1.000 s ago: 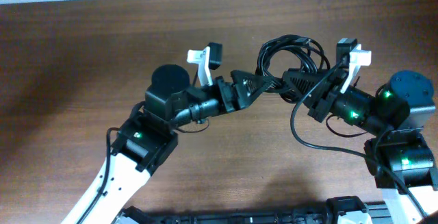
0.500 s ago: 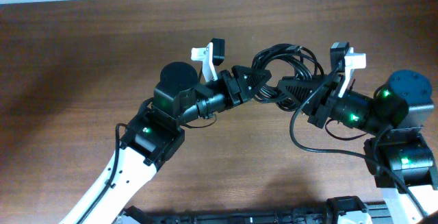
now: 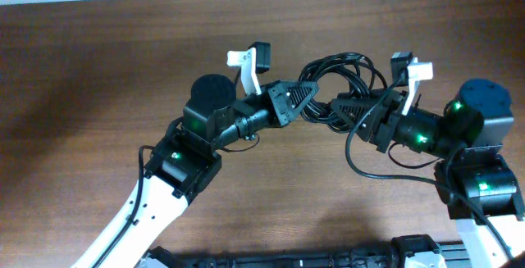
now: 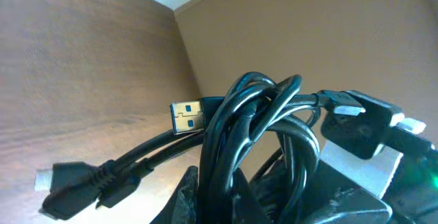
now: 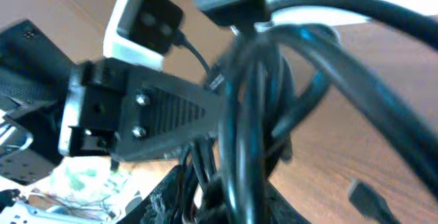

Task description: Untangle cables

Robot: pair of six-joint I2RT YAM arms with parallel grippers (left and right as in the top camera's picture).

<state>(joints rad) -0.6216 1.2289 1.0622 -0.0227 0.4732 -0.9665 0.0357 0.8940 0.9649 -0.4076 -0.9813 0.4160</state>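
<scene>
No legible txt, labels or nos.

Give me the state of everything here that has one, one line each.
cables, tangled in one looped bundle.
left gripper, shut on the cables.
right gripper, at the bundle with strands between its fingers; open or shut cannot be told.
USB plug, unplugged, sticking out of the bundle.
small plug, unplugged, at a free cable end.
</scene>
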